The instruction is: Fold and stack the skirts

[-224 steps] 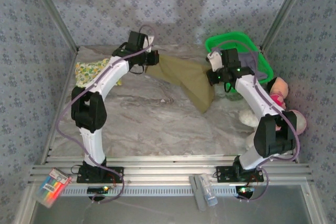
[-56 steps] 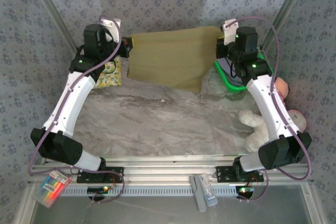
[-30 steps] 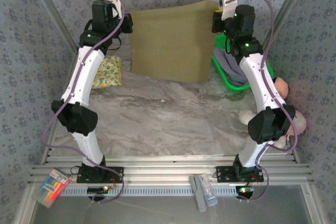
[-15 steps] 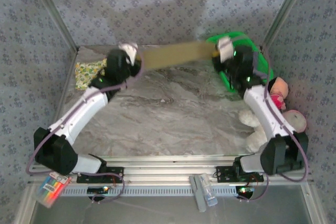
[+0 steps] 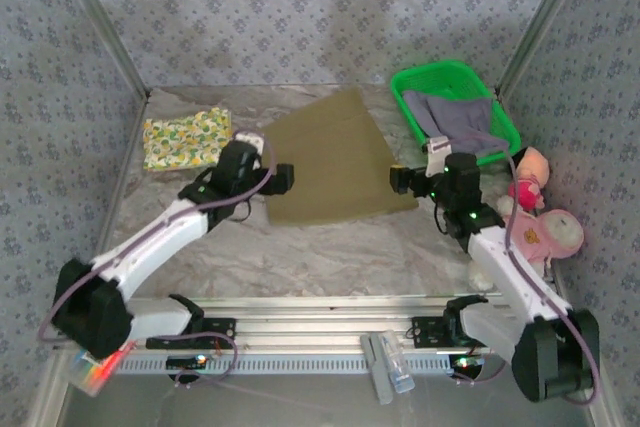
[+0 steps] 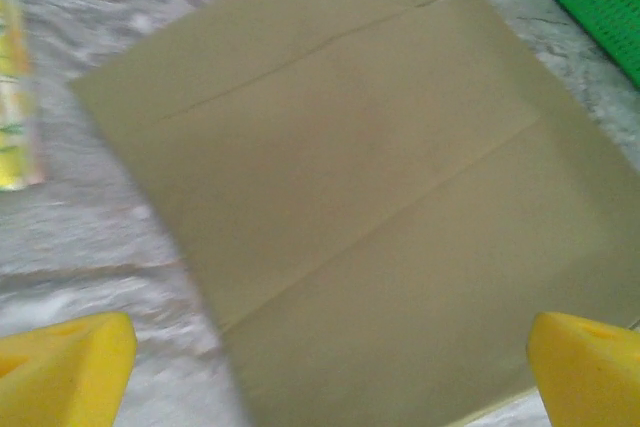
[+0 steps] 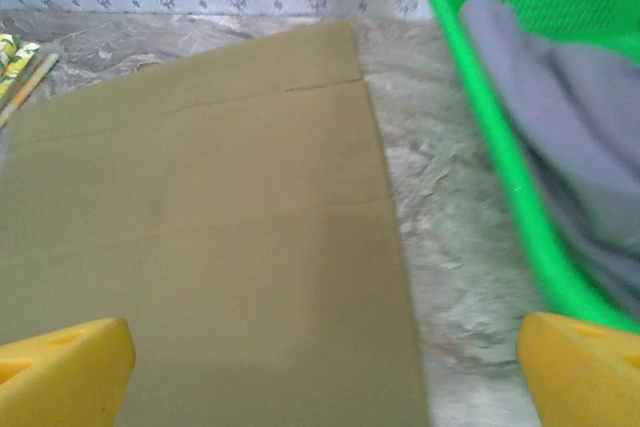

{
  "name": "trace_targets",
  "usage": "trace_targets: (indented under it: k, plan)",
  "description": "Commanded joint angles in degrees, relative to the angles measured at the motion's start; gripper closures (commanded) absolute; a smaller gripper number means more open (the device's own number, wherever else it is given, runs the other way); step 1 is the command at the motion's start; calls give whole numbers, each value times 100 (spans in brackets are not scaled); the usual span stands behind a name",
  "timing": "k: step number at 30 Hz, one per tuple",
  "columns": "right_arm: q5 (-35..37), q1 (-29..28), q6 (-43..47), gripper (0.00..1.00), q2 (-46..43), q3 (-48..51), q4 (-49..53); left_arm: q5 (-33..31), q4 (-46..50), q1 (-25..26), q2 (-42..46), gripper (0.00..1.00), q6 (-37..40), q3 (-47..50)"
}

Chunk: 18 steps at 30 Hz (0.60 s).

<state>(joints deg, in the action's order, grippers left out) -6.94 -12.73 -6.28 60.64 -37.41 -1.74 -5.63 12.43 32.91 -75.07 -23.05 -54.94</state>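
Note:
The olive-khaki skirt (image 5: 335, 157) lies spread flat on the marble table, its creases showing in the left wrist view (image 6: 350, 197) and the right wrist view (image 7: 200, 227). My left gripper (image 5: 284, 177) (image 6: 325, 387) is open at the skirt's near left corner, holding nothing. My right gripper (image 5: 400, 179) (image 7: 320, 387) is open at the near right corner, also holding nothing. A folded yellow-green fruit-print skirt (image 5: 185, 137) (image 6: 10, 97) rests at the back left. The grey-lavender skirt (image 5: 460, 117) (image 7: 560, 97) lies crumpled in the green basket (image 5: 405, 82) (image 7: 480, 97).
Pink plush toys (image 5: 540, 227) sit against the right wall beside my right arm. Metal frame posts rise at both back corners. A pack of coloured pens (image 5: 95, 362) and a small grey object (image 5: 385, 367) lie at the near rail. Bare marble stretches between the skirt and the rail.
The olive skirt, held up stretched between both grippers a second ago, was swung down flat onto the table. Both grippers opened and let go of it.

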Motion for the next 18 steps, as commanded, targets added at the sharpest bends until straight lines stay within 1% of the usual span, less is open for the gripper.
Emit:
trace_targets:
  k: [1, 4, 6, 9, 10, 13, 15, 16, 18]
  plan:
    - [-200, -223, -1263, 0, 632, -124, -440, 1005, -53, 8, -984, 0, -667, -712]
    - [50, -474, -2173, 0, 1085, -165, -421, 1586, 26, 98, -1766, 0, -1069, -1126]
    - [-95, -576, -2616, 0, 1340, -107, -425, 1970, 69, 212, -2169, 0, -1255, -1240]
    - [-281, -631, -3210, 0, 1687, -92, -112, 2784, 272, 281, -2655, 0, -1607, -1298]
    - [-322, -636, -3335, 0, 1786, -67, -26, 2962, 429, 296, -2785, 0, -1627, -1300]
    - [-524, -632, -3365, 0, 2018, -31, 241, 3236, 796, 330, -3008, 0, -1484, -1183]
    - [-623, -640, -3336, 2, 2125, -69, 587, 3491, 976, 331, -3095, 0, -1412, -1104]
    - [-618, -650, -3335, 2, 2165, -88, 839, 3618, 1042, 353, -3125, 1, -1385, -1061]
    - [-492, -668, -3404, 2, 2170, -70, 1283, 3674, 1171, 433, -3131, 1, -1333, -985]
